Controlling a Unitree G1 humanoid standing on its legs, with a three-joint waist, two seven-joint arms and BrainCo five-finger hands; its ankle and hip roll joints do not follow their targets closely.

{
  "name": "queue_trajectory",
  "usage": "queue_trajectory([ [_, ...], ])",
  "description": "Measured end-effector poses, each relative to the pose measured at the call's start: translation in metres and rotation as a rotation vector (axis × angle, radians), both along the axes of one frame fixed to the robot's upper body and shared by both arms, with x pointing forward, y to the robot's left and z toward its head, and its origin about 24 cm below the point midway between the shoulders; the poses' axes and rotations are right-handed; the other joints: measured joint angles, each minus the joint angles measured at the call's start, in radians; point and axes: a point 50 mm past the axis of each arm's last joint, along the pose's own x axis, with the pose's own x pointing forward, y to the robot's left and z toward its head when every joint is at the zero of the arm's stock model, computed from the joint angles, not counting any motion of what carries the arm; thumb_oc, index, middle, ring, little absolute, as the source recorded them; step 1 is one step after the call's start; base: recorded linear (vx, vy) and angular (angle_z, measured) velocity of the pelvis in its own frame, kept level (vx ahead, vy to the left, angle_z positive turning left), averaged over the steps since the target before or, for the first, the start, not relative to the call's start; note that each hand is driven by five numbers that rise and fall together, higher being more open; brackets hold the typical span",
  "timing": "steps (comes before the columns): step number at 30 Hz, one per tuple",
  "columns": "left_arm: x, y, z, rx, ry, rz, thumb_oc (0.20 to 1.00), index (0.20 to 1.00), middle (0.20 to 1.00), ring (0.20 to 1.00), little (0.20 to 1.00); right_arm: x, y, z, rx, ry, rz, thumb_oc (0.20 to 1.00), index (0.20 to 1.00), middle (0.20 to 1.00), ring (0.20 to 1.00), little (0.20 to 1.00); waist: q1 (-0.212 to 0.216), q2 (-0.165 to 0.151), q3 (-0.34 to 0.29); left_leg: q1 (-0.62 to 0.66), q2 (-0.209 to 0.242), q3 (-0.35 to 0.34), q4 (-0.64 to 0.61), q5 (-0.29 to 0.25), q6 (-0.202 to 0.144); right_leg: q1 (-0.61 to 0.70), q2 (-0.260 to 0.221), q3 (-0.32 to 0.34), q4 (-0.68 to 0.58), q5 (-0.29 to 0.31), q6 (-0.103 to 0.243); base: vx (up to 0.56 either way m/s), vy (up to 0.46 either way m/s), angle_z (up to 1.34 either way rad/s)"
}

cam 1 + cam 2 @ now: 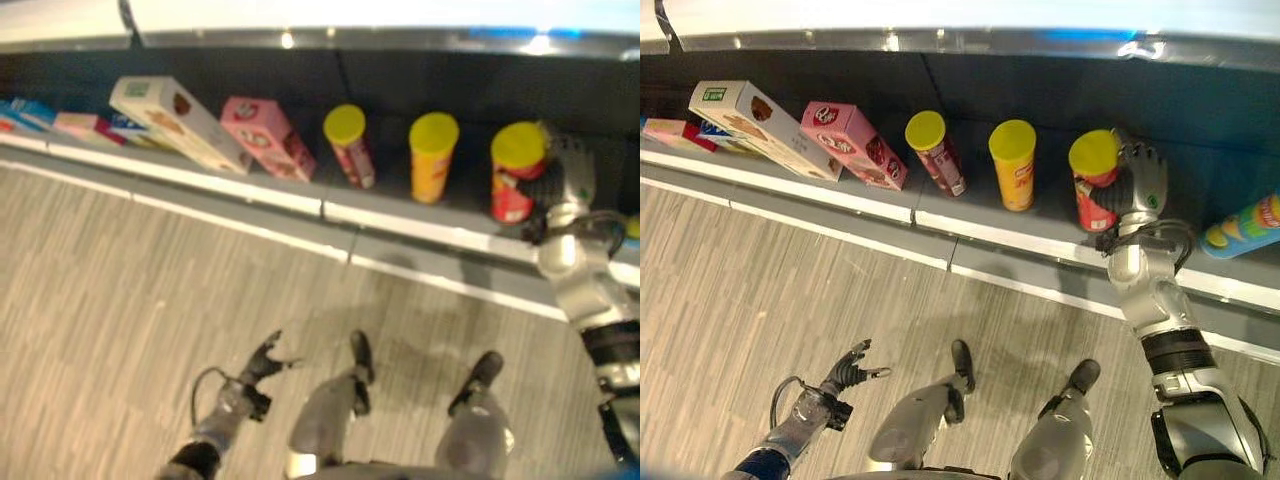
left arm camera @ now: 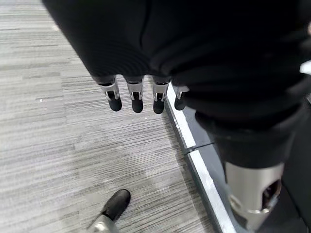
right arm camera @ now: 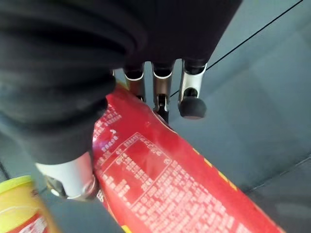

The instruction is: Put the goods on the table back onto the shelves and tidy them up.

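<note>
The red can with a yellow lid (image 1: 1095, 185) is held just above the dark shelf (image 1: 970, 90), and the right hand (image 1: 1137, 180) is wrapped around its side, fingers (image 3: 160, 92) curled onto the red label and the thumb pressed against it from the other flank, so the hand is grasping the can. The can stands nearly upright in that grip, its base lifted off the shelf floor just behind the pale front rail (image 1: 890, 205). Just beside the hand, on the side away from the robot's right arm, an orange can with a yellow lid (image 1: 1014, 165) stands upright; next past it a pink-red can with a yellow lid (image 1: 934, 150) leans over. Further from the hand along the shelf a pink box (image 1: 852, 143) lies tilted, then a white box (image 1: 760, 128) lies tilted beside it, and flat packets (image 1: 685, 132) rest at the far end. On the other side of the right hand, a blue and yellow container (image 1: 1245, 228) lies on its side on the shelf, apart from the grasped can. The left hand (image 1: 848, 371) hangs low over the grey striped floor (image 1: 760, 290), well apart from the shelf, its fingers (image 2: 136, 97) relaxed and holding nothing.
</note>
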Motion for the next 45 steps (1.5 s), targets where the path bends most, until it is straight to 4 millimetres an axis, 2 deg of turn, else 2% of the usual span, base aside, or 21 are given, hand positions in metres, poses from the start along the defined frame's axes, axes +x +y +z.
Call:
queue_trajectory([
  [3, -0.002, 0.002, -0.002, 0.005, 0.01, 0.002, 1.0, 1.0, 1.0, 1.0, 1.0, 0.001, -0.003, 0.003, 0.037, -0.033, -0.02, 0.2, 0.2, 0.2, 0.2, 0.2, 0.003, 0.007, 0.002, -0.008, -0.002, 0.0, 0.008, -0.001, 0.002, -0.006, -0.003, 0.003, 0.002, -0.001, 0.001, 0.0, 0.0, 0.0],
  [9, -0.018, 0.009, -0.022, 0.034, 0.123, 0.055, 1.0, 1.0, 1.0, 1.0, 1.0, 0.002, -0.013, 0.01, 0.069, -0.08, -0.091, 0.2, 0.2, 0.2, 0.2, 0.2, 0.004, 0.01, 0.003, -0.014, -0.003, 0.0, 0.012, -0.002, 0.003, -0.013, -0.007, 0.005, 0.008, -0.001, 0.001, 0.0, 0.011, 0.0],
  [25, -0.012, -0.003, -0.022, 0.006, 0.101, 0.049, 1.0, 1.0, 1.0, 1.0, 1.0, -0.007, -0.029, 0.007, 0.106, -0.134, -0.172, 0.2, 0.2, 0.2, 0.2, 0.2, -0.011, 0.023, 0.004, -0.011, -0.014, 0.007, 0.013, -0.001, 0.004, -0.03, -0.025, 0.024, 0.036, -0.008, 0.002, 0.0, 0.0, 0.0],
  [31, -0.011, -0.003, -0.022, 0.008, 0.102, 0.05, 1.0, 1.0, 1.0, 1.0, 1.0, -0.008, -0.026, 0.011, 0.104, -0.163, -0.165, 0.2, 0.2, 0.2, 0.2, 0.2, -0.023, 0.032, 0.004, -0.013, -0.021, 0.028, 0.013, -0.001, 0.004, -0.064, -0.039, 0.055, 0.066, -0.016, 0.004, -0.01, 0.024, -0.08],
  [38, -0.01, -0.006, -0.022, 0.001, 0.099, 0.048, 1.0, 1.0, 1.0, 1.0, 1.0, -0.01, -0.024, 0.014, 0.103, -0.185, -0.158, 0.2, 0.2, 0.2, 0.2, 0.2, -0.027, 0.062, 0.002, -0.012, -0.021, 0.028, 0.013, -0.001, 0.005, -0.065, -0.04, 0.056, 0.072, -0.02, 0.007, 0.0, 0.003, -0.01],
  [45, -0.01, -0.007, -0.022, 0.001, 0.099, 0.043, 1.0, 1.0, 1.0, 1.0, 1.0, -0.009, -0.023, 0.013, 0.108, -0.188, -0.154, 0.2, 0.2, 0.2, 0.2, 0.2, -0.028, 0.062, 0.002, -0.012, -0.021, 0.027, 0.013, -0.001, 0.005, -0.065, -0.04, 0.055, 0.073, -0.02, 0.007, 0.0, 0.0, 0.0],
])
